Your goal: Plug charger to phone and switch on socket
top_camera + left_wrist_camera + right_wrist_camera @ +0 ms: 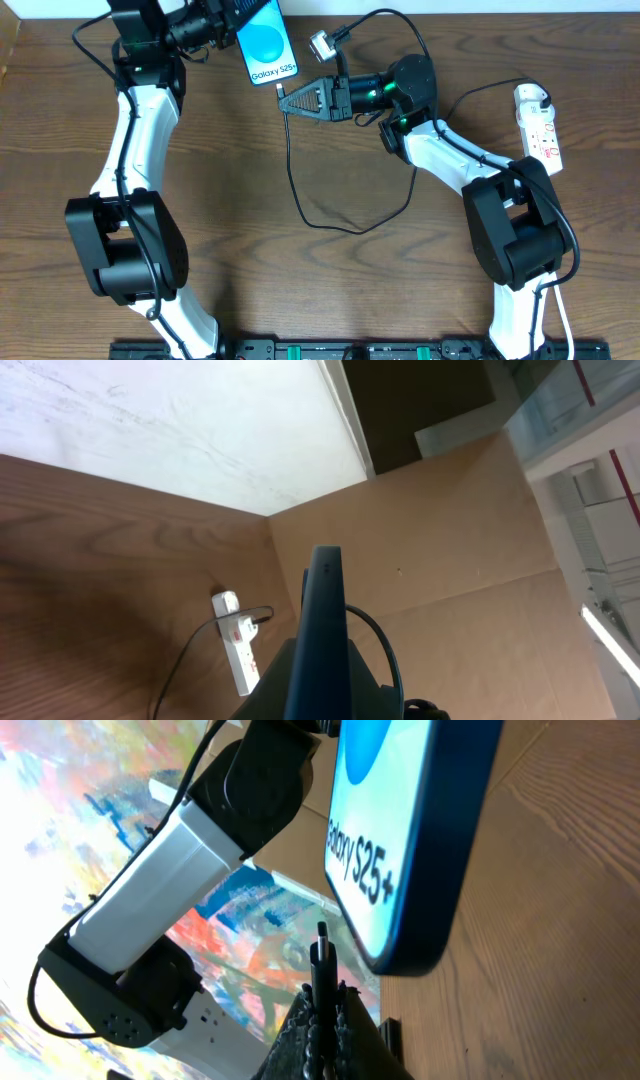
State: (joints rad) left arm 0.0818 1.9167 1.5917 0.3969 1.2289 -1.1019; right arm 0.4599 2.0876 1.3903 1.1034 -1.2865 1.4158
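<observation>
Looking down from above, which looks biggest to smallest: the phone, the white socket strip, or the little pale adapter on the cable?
1 and 2. The phone and socket look about alike. The phone is raised nearer the camera, so I won't rank them.
3. The adapter is clearly smallest.

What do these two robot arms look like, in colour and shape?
The left arm and right arm both have glossy white links between bulky, rounded black joint housings, with thin black cables running alongside. The right gripper is a black, ribbed wedge; green lights glow at its wrist.
</observation>
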